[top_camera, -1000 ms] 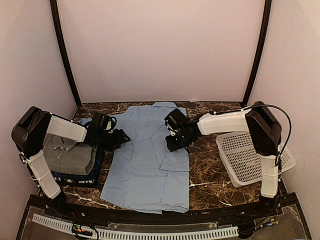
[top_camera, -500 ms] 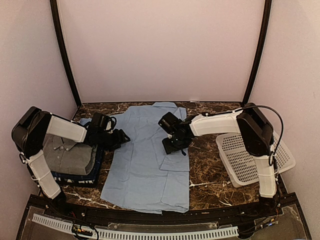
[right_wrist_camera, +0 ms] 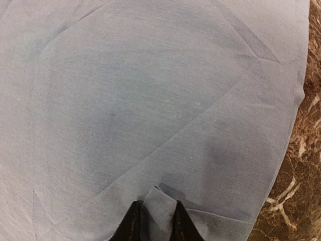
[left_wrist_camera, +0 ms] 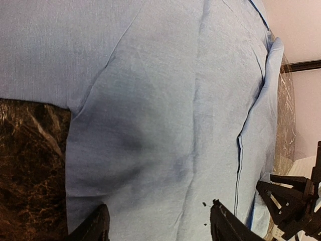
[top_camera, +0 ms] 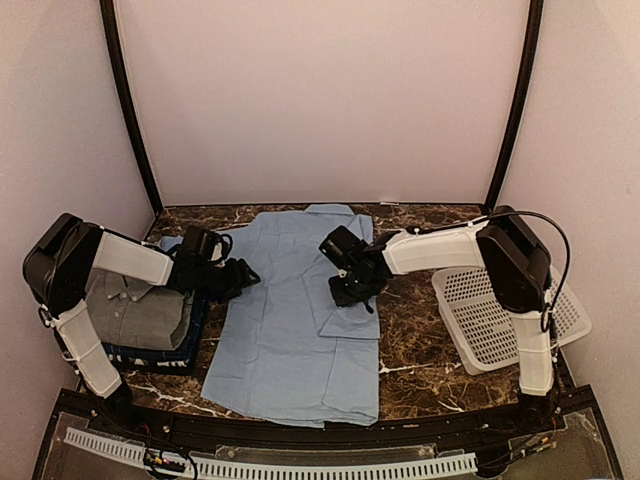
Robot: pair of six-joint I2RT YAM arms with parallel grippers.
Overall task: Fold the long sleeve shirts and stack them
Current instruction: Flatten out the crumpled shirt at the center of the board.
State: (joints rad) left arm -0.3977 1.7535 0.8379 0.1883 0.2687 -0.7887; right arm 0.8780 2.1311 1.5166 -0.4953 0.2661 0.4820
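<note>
Shifted leftward, the right gripper (right_wrist_camera: 154,213) pinches an upturned fold of the light blue shirt (right_wrist_camera: 150,100).

A light blue shirt (top_camera: 285,330) is lying spread flat in the middle of the dark marble worktop (top_camera: 425,355), with a panel on its right side lying folded in over the body. The right gripper (top_camera: 345,293) is sitting low at the upper edge of that fold. The left gripper (top_camera: 245,277) is reaching in at the shirt's left edge, near the shoulder. At the left, a grey collared shirt (top_camera: 135,305) is resting folded on a dark navy one (top_camera: 190,340). A white lattice basket (top_camera: 500,320) is sitting at the right, apart from the blue shirt.
</note>
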